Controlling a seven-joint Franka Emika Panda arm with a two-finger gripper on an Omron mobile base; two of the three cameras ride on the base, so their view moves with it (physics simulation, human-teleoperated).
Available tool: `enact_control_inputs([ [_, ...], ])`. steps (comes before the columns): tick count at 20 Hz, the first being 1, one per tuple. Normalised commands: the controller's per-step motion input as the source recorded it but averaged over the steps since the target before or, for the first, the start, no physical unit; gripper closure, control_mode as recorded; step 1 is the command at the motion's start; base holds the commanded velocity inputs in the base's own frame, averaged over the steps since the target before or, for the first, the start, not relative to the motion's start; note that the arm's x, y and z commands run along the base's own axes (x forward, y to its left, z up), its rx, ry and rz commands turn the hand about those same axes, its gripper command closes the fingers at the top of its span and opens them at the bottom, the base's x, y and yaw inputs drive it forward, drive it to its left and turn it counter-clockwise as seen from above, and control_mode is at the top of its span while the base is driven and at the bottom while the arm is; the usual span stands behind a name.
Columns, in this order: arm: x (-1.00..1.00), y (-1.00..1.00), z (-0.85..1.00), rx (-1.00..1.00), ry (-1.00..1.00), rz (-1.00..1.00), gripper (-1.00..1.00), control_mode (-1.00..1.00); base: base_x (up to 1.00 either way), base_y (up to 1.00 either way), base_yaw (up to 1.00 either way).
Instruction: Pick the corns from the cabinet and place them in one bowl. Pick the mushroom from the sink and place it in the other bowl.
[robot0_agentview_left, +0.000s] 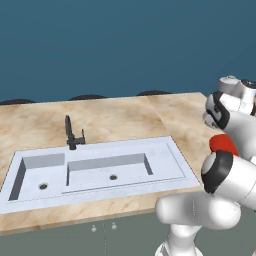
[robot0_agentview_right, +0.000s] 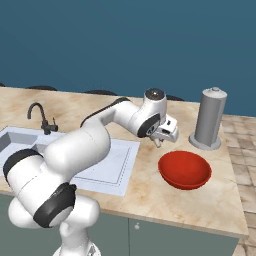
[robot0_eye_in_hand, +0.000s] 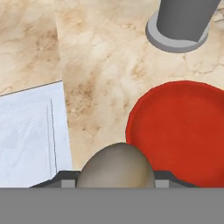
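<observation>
The counter (robot0_agentview_left: 125, 117) is a tan marbled slab running across both base views, with grey-green drawer fronts (robot0_agentview_right: 165, 237) beneath its front edge. Set into it is the sink (robot0_agentview_left: 172, 160), a pale bluish-white rectangle with two basins, each with a round drain, and a flat rim on its right side; in the right base view it lies at 9 o'clock from the arm's hand, and in the hand view its rim fills the 8 o'clock area. The white arm (robot0_agentview_right: 75, 150) reaches from the base over the right rim of the sink toward the right part of the counter. A grey upright cylinder (robot0_agentview_right: 210, 117) on a round grey foot stands on the counter at 1 o'clock from the red bowl (robot0_agentview_right: 185, 170), near it but apart from it. The red bowl is shallow, sits upright on the counter just right of the sink, and holds nothing visible. The black curved tap (robot0_agentview_left: 71, 135) stands at the back edge of the sink, at 12 o'clock from the divider between the basins. The gripper (robot0_agentview_right: 159, 143) hangs above the counter between the sink rim and the red bowl, at 10 o'clock from the bowl. Its fingers are pressed onto the mushroom (robot0_eye_in_hand: 116, 168), a pale beige rounded lump; in the hand view the mushroom sits between the two dark fingertips (robot0_eye_in_hand: 65, 181) at 6 o'clock, just beside the bowl's near rim.
</observation>
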Motion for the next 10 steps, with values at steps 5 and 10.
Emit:
enact_control_inputs([
  [5,-0.03,-0.47,-0.02,-0.04,0.00,0.00,1.00,-1.00,0.00,0.00,0.00],
  [10,-0.01,-0.41,-0.08,0.00,0.00,0.00,1.00,-1.00,0.00,0.00,0.00],
])
